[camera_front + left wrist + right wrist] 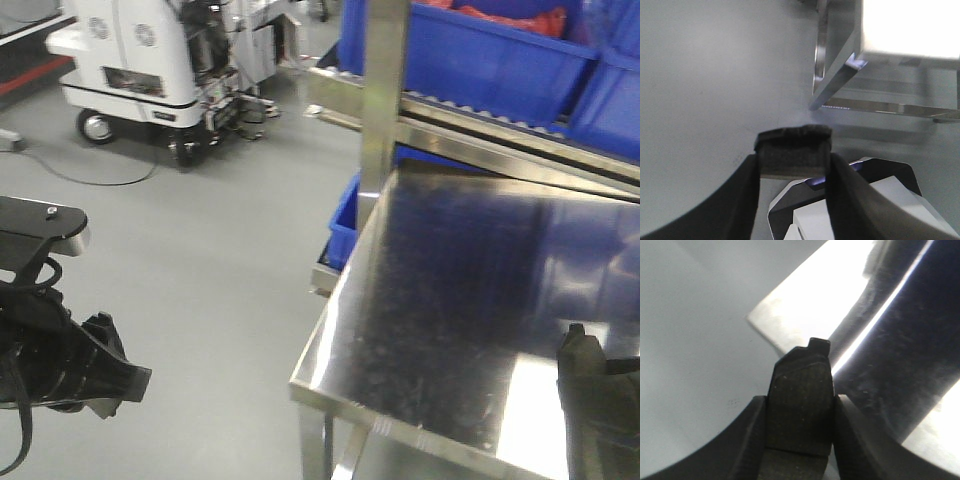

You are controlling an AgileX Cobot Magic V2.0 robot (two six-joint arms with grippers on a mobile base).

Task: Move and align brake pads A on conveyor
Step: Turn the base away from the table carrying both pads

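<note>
My left gripper (794,167) is shut on a dark grey brake pad (792,145), held across the fingers above the grey floor. In the front view this gripper (112,375) hangs at the lower left, off the table. My right gripper (800,412) is shut on a second dark brake pad (802,370), which sticks out forward over the corner of the shiny steel table (790,315). In the front view the right gripper (590,385) is at the table's near right edge. The conveyor and the other pads are out of view.
The steel table (450,300) fills the right of the front view, with its near-left corner (298,385) close to me. Behind it stands a roller rack with blue bins (480,60) and an upright steel post (383,100). Another wheeled machine (150,70) stands on the floor far left.
</note>
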